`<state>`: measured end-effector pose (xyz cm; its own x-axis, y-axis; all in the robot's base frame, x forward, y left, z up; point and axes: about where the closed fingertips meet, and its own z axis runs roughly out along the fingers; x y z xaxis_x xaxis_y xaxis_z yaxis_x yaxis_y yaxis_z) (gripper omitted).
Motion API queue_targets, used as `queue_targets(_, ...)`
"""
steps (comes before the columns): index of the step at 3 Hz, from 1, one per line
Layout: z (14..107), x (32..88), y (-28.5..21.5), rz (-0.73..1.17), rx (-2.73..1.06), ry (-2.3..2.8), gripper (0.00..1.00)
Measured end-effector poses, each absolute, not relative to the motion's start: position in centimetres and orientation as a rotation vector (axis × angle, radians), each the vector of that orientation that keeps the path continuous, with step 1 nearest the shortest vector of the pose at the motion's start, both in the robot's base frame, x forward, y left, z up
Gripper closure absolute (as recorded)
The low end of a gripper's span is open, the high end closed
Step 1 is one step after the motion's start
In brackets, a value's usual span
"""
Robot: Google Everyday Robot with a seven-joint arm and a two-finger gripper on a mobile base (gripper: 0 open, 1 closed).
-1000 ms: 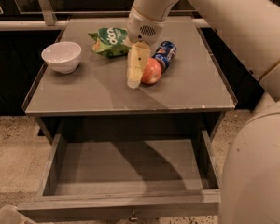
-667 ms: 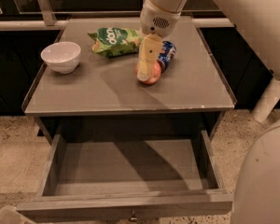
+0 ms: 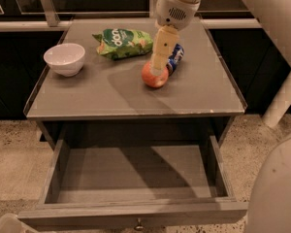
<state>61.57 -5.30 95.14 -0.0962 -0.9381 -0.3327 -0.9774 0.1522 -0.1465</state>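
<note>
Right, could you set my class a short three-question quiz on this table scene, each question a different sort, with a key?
1. True or false: the drawer under the table stands open.
2. The gripper is up above which thing on the table? A) white bowl B) orange fruit C) green bag
3. Fill in: the blue can lies right beside the ____.

Key
1. True.
2. B.
3. Fruit.
</note>
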Motion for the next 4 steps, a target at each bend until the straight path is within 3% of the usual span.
queue_targets(4,86.4,61.1,-6.8,0.373,-1.783,2.248,0.0)
